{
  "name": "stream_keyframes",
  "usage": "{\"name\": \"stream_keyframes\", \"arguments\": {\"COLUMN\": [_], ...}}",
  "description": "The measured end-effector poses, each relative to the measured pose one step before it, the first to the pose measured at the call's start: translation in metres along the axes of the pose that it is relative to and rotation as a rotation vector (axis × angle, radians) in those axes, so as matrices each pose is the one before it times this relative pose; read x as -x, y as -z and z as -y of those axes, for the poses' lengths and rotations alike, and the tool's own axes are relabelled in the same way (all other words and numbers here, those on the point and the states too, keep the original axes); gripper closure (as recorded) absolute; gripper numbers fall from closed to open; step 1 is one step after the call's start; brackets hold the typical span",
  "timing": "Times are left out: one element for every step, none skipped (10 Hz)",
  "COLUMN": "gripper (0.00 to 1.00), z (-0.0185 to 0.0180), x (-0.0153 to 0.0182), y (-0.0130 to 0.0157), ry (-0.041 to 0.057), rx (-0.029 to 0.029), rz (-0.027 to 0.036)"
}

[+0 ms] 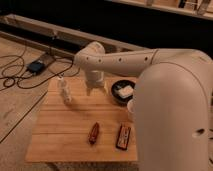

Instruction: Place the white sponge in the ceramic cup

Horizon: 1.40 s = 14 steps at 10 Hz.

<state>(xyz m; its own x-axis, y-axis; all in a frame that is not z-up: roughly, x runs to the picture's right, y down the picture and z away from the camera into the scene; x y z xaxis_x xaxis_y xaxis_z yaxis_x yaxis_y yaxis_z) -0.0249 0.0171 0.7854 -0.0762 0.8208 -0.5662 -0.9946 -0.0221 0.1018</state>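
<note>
The gripper [95,90] hangs over the table [70,125], fingers apart and holding nothing. The bottle [64,90] stands to its left and the dark bowl [115,88] to its right. The sponge [125,92] lies in that bowl. The cup [131,109] stands just nearer, half hidden by the arm.

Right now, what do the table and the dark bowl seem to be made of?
Table: likely wood, matte; pale planks with seams show. Dark bowl: smooth, perhaps ceramic or plastic; cannot tell. End effector hangs open over the table, beside the bowl.
</note>
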Motion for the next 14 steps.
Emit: {"name": "stream_keyframes", "arguments": {"gripper": [0.35,0.35,0.35,0.35,0.35,0.35,0.35,0.35,0.35,0.35,0.35,0.35,0.35,0.35], "z": [0.01066,0.01519,0.01386,0.01124,0.01498,0.01669,0.01345,0.01071,0.01237,0.00690,0.00403,0.00201,0.00137,-0.00050], "x": [0.01357,0.01746,0.01543,0.01074,0.01227,0.01186,0.00776,0.00537,0.00577,0.00405,0.00370,0.00458,0.00379,0.00354], "y": [-0.00219,-0.00504,-0.00561,-0.00501,-0.00701,-0.00891,-0.00816,-0.00751,-0.00993,-0.00907,-0.00946,-0.00843,-0.00818,-0.00474], "ry": [-0.01798,-0.03182,-0.03496,-0.02855,-0.04749,-0.05739,-0.04508,-0.03400,-0.03738,-0.02237,-0.01551,-0.01242,-0.00384,-0.00045], "rx": [-0.00750,-0.00303,0.00413,0.00368,0.00648,0.01135,0.00862,0.00628,0.00653,0.00365,0.00155,0.00147,-0.00210,-0.00026], "rz": [0.01533,0.02057,0.01938,0.01356,0.01614,0.01755,0.01088,0.00604,0.00442,0.00190,0.00102,-0.00002,-0.00351,-0.00182]}}
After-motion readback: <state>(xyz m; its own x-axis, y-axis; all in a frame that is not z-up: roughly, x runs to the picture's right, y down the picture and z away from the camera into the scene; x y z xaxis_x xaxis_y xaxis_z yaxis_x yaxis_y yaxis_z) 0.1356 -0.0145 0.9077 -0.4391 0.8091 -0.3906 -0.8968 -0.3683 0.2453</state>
